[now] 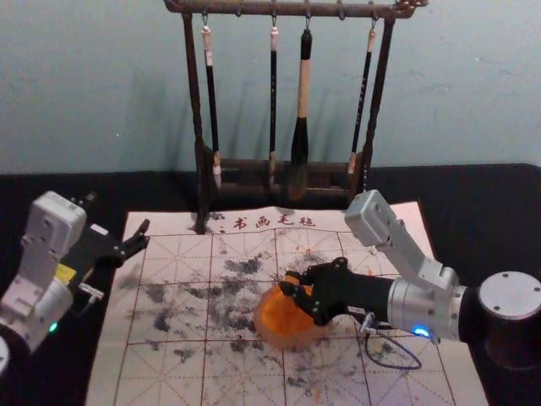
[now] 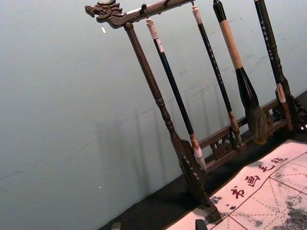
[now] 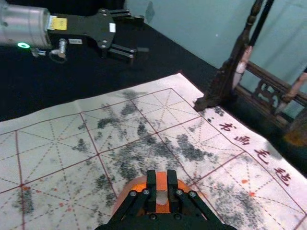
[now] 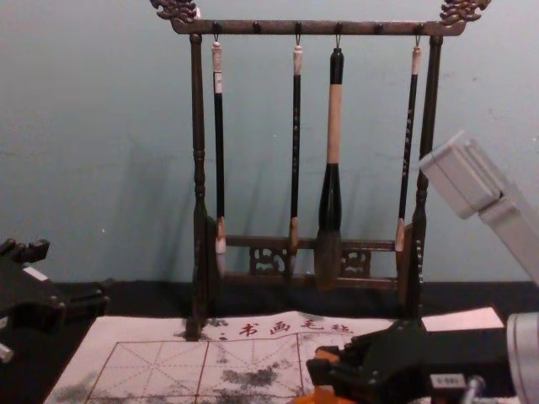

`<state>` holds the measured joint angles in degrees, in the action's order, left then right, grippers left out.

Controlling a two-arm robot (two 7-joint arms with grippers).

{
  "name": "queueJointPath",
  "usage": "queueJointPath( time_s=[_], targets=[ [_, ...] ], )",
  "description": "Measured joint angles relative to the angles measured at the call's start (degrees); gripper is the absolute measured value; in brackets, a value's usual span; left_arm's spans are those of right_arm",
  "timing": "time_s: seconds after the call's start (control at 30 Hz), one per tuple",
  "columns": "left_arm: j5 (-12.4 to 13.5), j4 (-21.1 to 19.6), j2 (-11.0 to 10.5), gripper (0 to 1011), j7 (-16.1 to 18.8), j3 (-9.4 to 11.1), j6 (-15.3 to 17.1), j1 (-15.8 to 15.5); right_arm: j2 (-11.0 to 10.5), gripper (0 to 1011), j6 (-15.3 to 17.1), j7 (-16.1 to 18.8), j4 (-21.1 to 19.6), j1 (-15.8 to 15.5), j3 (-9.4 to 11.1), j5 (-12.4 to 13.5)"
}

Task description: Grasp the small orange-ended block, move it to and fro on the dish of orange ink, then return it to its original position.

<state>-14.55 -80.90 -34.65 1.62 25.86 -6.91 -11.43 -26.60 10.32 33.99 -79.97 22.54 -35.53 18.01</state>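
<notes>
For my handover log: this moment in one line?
right gripper: shut on block | block: over orange ink dish | left gripper: open, near left edge of mat

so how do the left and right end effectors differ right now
The right end effector is closed on the orange-ended block; the left end effector is open and holds nothing. The right one reaches in over the dish of orange ink, while the left one is by the left edge of the mat. Both are black.
</notes>
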Motion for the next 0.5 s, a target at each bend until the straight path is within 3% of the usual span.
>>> queueJointPath(
  time_s=[0.5],
  targets=[
    [0.0, 0.0, 0.0, 1002, 0.0, 0.0, 0.0, 0.0, -1.22, 81, 0.99, -0.8, -0.44, -0.66, 1.66, -0.37]
  ],
)
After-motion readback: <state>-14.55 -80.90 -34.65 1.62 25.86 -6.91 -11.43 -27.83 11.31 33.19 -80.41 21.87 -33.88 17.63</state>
